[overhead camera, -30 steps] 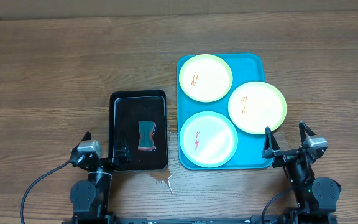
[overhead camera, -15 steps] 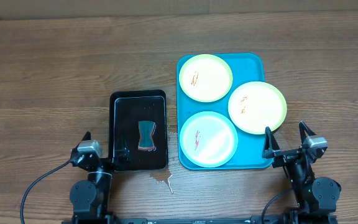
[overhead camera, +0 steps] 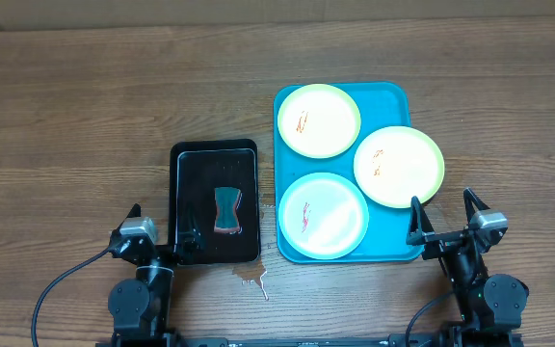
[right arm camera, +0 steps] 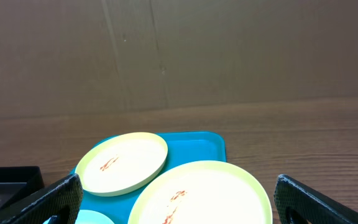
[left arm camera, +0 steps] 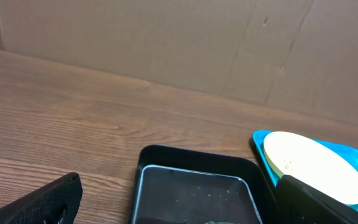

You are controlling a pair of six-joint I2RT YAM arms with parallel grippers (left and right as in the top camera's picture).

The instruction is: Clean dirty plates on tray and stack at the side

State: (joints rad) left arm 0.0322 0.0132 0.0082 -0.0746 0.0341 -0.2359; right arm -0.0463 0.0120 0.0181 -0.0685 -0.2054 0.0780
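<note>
Surroundings: a black tray (overhead camera: 215, 154) holding a sponge (overhead camera: 226, 210) sits just left of the turquoise tray (overhead camera: 393, 96) on the wooden table (overhead camera: 85, 116); a small wet patch (overhead camera: 253, 280) lies below.
Change: nothing has moved since the earlier frame.
Plates: upper yellow-green plate (overhead camera: 318, 120), right yellow-green plate (overhead camera: 399, 166) and blue-mint plate (overhead camera: 323, 215) lie on the turquoise tray, right of centre, each smeared red-orange; the right one overhangs the rim.
Claws: left gripper (overhead camera: 160, 222) and right gripper (overhead camera: 441, 200), lower frame, gape wide, holding nothing.

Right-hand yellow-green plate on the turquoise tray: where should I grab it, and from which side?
Take the plate by its right edge, coming from the right with the open right gripper. That edge juts past the tray rim, so a finger can probably slip beneath.
</note>
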